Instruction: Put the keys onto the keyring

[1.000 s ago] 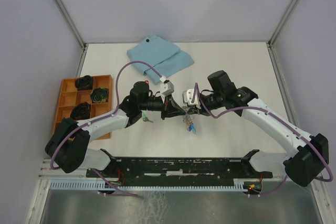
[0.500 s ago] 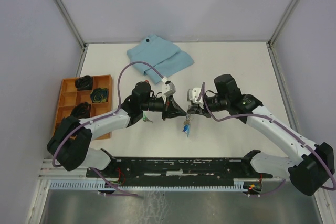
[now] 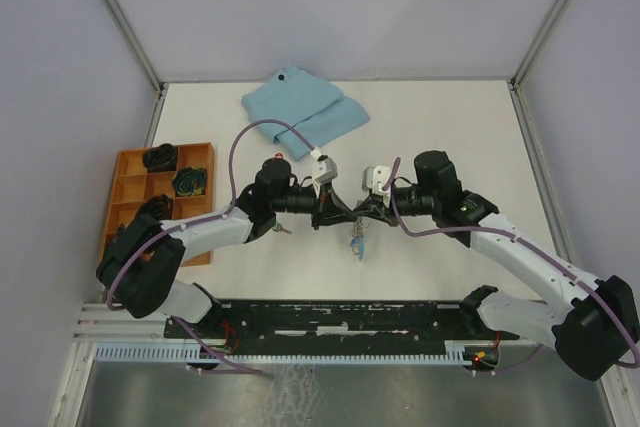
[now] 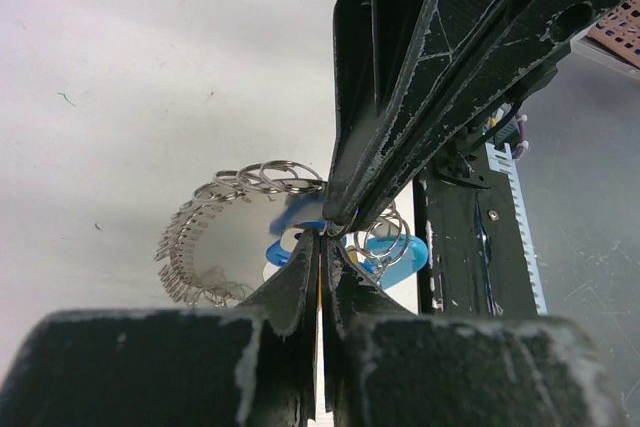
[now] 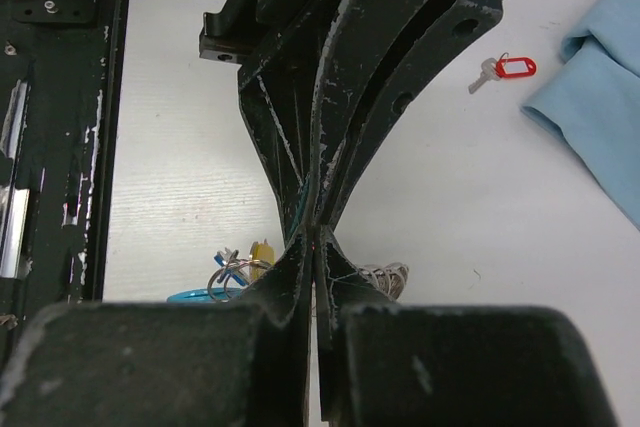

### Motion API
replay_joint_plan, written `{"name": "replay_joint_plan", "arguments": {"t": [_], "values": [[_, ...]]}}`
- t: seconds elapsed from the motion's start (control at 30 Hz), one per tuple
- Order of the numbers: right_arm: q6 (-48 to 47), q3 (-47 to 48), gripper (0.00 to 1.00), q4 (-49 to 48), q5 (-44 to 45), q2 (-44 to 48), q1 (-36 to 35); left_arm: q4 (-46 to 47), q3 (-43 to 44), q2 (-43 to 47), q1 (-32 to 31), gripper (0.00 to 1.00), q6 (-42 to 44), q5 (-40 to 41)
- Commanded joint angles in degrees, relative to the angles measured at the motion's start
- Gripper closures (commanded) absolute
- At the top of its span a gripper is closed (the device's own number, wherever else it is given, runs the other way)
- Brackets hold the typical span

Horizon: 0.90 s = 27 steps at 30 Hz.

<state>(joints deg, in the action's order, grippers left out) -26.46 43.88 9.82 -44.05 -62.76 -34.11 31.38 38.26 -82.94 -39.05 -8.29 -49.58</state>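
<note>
My left gripper (image 3: 342,210) and right gripper (image 3: 358,210) meet tip to tip above the table's middle, both shut. The keyring (image 3: 357,241) hangs under them. In the left wrist view its grey chain loop (image 4: 210,237) curls left of my left gripper (image 4: 322,239), which is shut on the strap and yellow tag. The blue key (image 4: 405,255) hangs on rings to the right. My right gripper (image 5: 315,239) pinches the same bunch; the yellow tag (image 5: 262,252) and blue key (image 5: 198,295) show beside it. A red key (image 5: 505,68) lies on the table. A small key (image 3: 284,230) lies by the left arm.
A folded light-blue cloth (image 3: 303,109) lies at the back of the table. An orange tray (image 3: 128,187) with black items in its compartments stands at the left edge. A black rail (image 3: 340,315) runs along the near edge.
My right wrist has turned a little, and both wrists still point roughly at each other. The right jaws have stayed shut. The hanging keyring has stayed almost where it was.
</note>
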Motion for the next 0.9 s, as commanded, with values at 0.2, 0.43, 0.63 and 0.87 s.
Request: {"name": "replay_joint_plan", "arguments": {"t": [0.2,0.43,0.63,0.87], "values": [[-8.9,9.8,0.74,18.4,2.6,1.9,-0.4,-7.5,4.4,4.6,-1.0,0.97,5.4,2.0],[-11.8,12.8,0.59,23.2,2.9,0.7,-0.4,-10.8,6.3,5.5,-1.0,0.97,6.5,1.4],[-14.0,13.9,0.55,23.3,4.2,0.4,-0.4,-12.8,7.3,6.5,-1.0,0.97,7.6,1.1],[-26.3,18.3,0.5,28.5,4.4,-1.5,-0.4,-15.8,8.9,6.2,-1.1,0.97,9.6,0.6]]}}
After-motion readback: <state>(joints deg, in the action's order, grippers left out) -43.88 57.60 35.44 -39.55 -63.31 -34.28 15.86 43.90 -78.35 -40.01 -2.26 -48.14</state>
